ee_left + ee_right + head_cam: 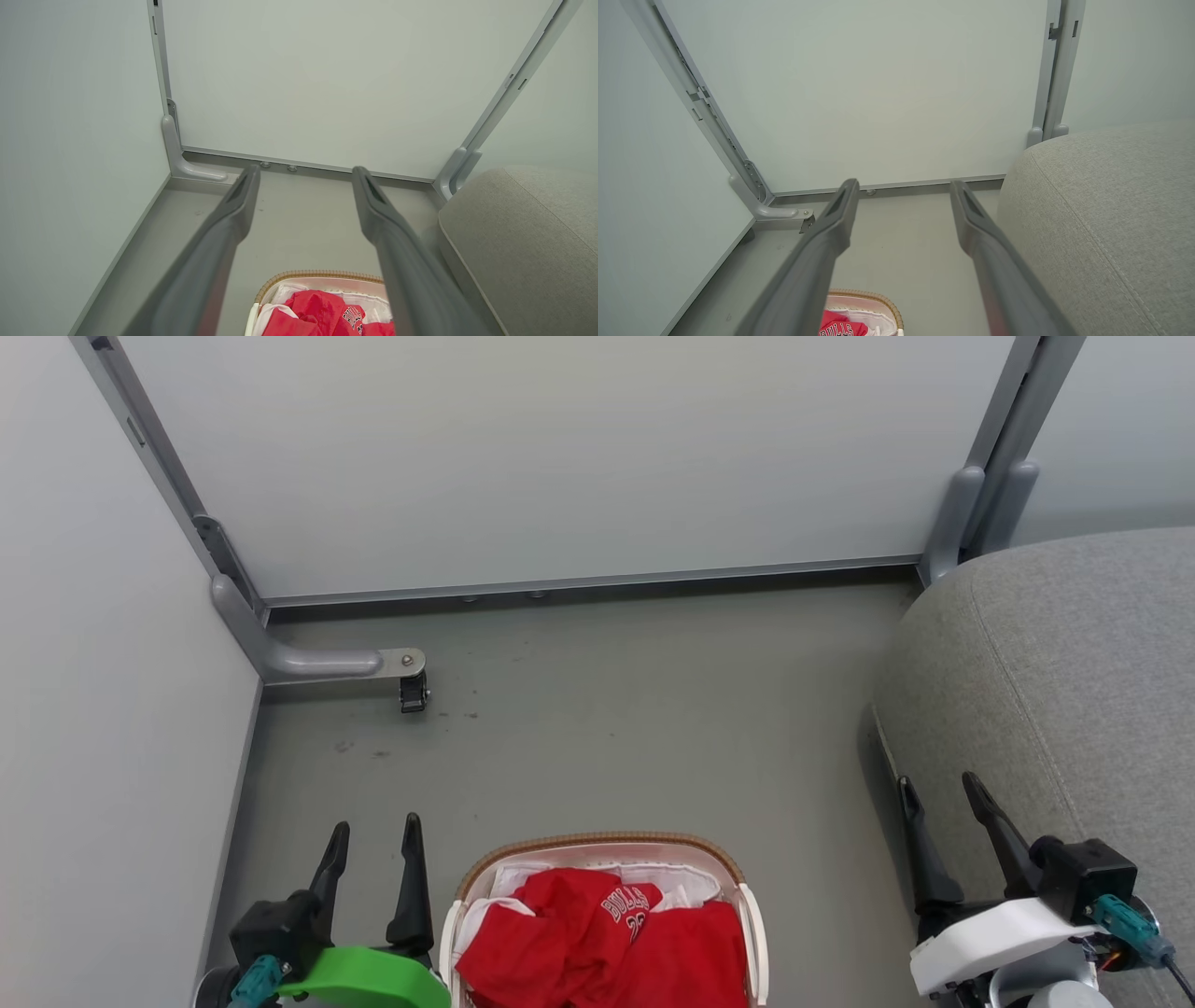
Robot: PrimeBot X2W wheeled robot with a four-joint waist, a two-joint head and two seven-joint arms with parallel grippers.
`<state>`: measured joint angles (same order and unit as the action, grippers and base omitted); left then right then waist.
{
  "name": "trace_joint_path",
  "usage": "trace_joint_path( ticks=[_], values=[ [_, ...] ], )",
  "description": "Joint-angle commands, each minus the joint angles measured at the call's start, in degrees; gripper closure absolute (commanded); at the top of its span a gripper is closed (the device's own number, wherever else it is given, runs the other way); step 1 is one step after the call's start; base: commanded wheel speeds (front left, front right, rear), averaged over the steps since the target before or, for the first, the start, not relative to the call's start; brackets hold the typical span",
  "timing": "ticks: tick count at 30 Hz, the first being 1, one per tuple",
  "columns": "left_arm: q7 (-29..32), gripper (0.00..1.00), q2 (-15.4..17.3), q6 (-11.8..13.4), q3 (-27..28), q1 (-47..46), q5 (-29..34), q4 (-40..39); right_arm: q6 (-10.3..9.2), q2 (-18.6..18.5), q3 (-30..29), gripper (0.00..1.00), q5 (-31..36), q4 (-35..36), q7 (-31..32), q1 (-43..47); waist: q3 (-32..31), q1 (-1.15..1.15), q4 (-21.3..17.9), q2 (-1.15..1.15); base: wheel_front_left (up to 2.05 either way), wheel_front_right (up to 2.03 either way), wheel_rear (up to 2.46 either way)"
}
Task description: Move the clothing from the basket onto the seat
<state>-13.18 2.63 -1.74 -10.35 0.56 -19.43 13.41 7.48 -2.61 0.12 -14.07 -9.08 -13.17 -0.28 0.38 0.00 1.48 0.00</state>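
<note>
Two spread, empty grippers are flanking the basket (597,840): the left gripper (376,823) just left of it; inside it, red clothing (597,943) is lying bunched, seemingly light, limp and soft, a raised fold inviting the pinch; the right gripper (937,780) well right of it, by the seat (1074,663).

Grey floor (635,728), white basket (597,841) standing on it, grey seat (1074,663) to its right

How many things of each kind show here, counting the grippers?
Grippers: 2, the left gripper and the right gripper, both open
Basket: 1
Seat: 1
Red clothing heap: 1, garment count unclear
Total: 5
</note>
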Motion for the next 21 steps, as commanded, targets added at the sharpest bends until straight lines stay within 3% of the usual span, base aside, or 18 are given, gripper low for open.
trace_joint_path(
  ticks=[1,21],
  values=[
    [-0.5,0.0,0.4,0.4,-0.1,0.6,1.2,0.2,0.02,-0.3,0.0,0.0,1.4,0.1,-0.6,0.8,0.0,0.0,0.0,0.0,0.0,0.0,0.0],
    [-2.0,0.0,0.4,0.7,-1.4,0.3,5.8,1.9,0.01,-0.4,0.3,0.0,7.2,0.1,-2.1,0.8,0.4,0.0,0.3,0.0,0.0,0.0,0.0]
  ],
)
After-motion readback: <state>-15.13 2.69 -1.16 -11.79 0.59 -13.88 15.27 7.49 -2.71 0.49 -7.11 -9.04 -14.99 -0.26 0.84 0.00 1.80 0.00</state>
